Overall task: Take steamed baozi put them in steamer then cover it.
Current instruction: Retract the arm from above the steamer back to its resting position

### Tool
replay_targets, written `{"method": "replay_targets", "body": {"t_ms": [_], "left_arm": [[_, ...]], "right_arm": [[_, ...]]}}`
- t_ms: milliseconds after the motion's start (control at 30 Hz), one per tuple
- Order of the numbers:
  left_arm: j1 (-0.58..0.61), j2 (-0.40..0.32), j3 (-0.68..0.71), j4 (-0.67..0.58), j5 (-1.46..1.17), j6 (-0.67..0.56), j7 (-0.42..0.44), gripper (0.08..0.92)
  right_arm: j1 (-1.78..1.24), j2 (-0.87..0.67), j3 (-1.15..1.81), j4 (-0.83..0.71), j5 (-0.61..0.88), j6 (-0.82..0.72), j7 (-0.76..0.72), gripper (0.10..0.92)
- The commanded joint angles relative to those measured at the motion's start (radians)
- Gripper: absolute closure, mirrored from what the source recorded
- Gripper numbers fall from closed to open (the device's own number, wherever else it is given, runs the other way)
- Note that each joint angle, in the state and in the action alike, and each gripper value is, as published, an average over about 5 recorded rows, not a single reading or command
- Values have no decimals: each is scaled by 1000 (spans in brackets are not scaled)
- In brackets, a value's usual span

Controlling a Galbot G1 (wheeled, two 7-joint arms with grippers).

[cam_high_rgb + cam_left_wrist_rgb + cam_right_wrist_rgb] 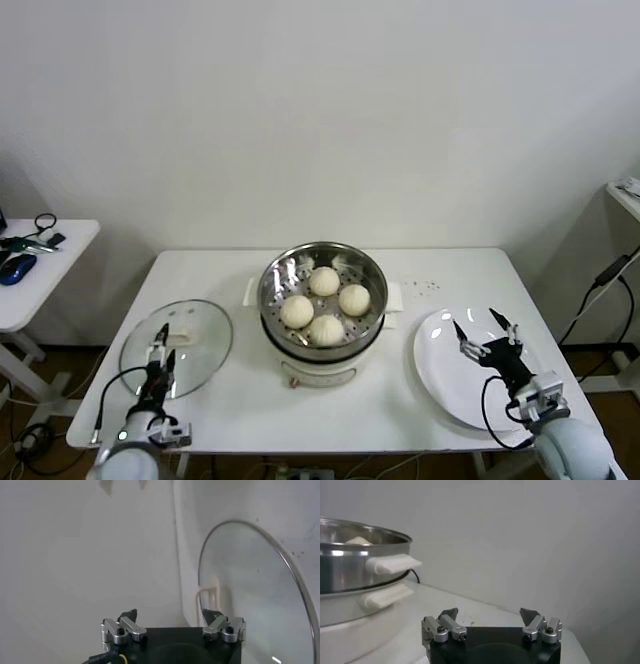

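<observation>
1. Surface [300,410]: white, rectangular, set against a white wall. A smaller white side table [40,270] stands off to the robot's left, carrying a blue mouse [16,268] and some dark cables.
2. Steamer [323,268]: shiny steel perforated basket on a white electric pot base, near the middle of the surface. White side handles show in the right wrist view [392,563].
3. Steamed baozi [325,305]: four off-white domed buns, all inside the steamer basket, arranged roughly in a diamond, sitting close to one another. The top of one bun peeks over the rim in the right wrist view [359,540].
4. Glass lid [176,347]: round, metal-rimmed, lying flat on the surface to the robot's left of the steamer, apart from it. The steamer is uncovered. Lid rim and its handle are visible in the left wrist view [260,580].
5. White plate [450,385]: flat, bare, on the surface to the robot's right of the steamer.
6. Left end effector [162,347]: well above the near part of the glass lid, fingers spread wide, holding nothing. Left wrist view [172,622] shows both fingertips well apart with the lid just beyond them.
7. Right end effector [483,328]: over the white plate, fingers spread wide, empty. Right wrist view [490,617] shows it facing the wall past the steamer, well apart from it.
</observation>
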Motion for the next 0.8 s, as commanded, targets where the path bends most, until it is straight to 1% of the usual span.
{"method": "replay_targets", "body": {"t_ms": [33, 167, 433, 800], "left_arm": [[-159, 9, -1, 243, 44, -13, -75, 177], [-194, 23, 1, 280, 33, -16, -110, 177], [-215, 34, 9, 293, 7, -15, -111, 177], [-248, 24, 26, 302, -16, -11, -131, 177]], "right_arm": [[-18, 15, 9, -9, -29, 8, 1, 203], [-19, 13, 7, -14, -40, 13, 2, 203], [-16, 14, 1, -25, -75, 22, 1, 203], [-18, 26, -11, -46, -123, 40, -3, 203]]}}
